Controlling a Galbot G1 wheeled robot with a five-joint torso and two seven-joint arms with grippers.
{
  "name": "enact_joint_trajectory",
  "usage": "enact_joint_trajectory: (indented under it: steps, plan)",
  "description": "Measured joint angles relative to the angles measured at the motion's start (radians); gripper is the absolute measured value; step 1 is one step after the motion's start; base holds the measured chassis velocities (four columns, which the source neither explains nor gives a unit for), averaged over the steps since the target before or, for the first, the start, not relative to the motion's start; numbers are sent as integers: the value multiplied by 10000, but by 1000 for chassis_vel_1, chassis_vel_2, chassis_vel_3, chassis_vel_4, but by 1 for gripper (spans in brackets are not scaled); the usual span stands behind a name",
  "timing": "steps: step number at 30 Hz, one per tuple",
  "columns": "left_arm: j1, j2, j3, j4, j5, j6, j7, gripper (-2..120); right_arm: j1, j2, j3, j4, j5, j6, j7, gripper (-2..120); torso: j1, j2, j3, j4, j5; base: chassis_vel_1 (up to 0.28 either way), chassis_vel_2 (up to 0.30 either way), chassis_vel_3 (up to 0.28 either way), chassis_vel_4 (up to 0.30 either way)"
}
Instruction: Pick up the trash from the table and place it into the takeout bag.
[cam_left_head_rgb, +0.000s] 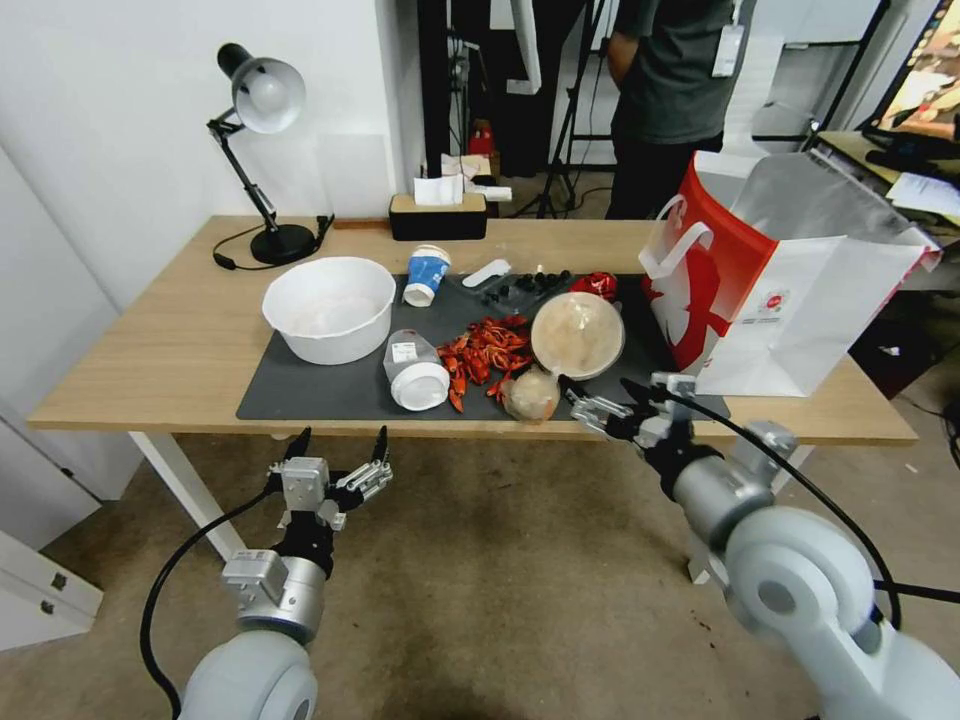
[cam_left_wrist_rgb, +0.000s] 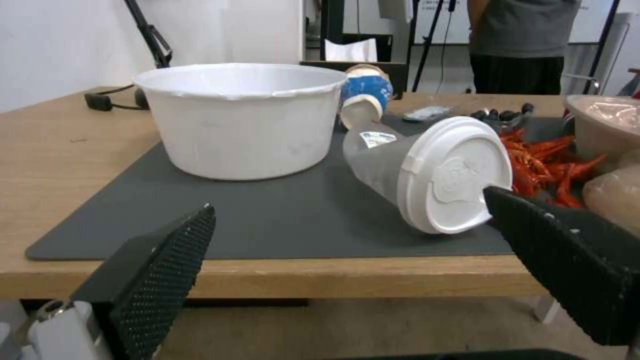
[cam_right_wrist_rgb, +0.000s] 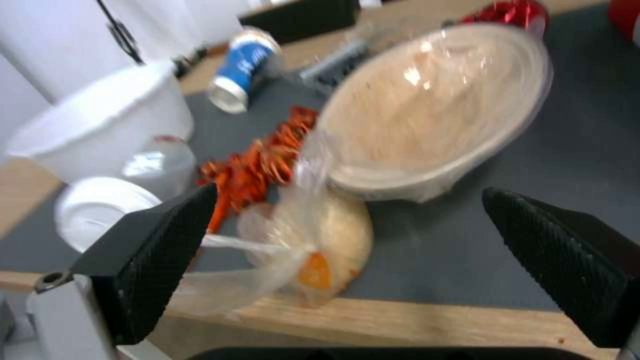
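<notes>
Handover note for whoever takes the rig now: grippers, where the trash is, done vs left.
Left gripper: open, empty, in front of the table's front edge, facing the white-lidded clear cup.
Right gripper: open, empty, at the front edge near the balled clear bag and the round plastic dish.
On the mat: white bowl, lying blue-and-white paper cup, red shell scraps, red wrapper.
Takeout bag: upright, open, at the table's right end.
Done: nothing visibly bagged; its inside is hidden.
Left: everything above.
</notes>
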Motion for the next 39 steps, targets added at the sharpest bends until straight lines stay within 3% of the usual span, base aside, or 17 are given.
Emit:
enact_joint_trajectory:
  steps: [16,39]
  plan:
    - [51,-237,-56,263,145,-53,-19,100,2001,1069,-2276,-1517,-212,-622,1897,100,0,0,-1,1,-1,0,0,0,0]
    - [40,-275,-11,394,158,-117,-42,100,2760,1680,-2838,-2654,312,-667,2545,100,-1,1,-1,-1,-1,0,0,0,0]
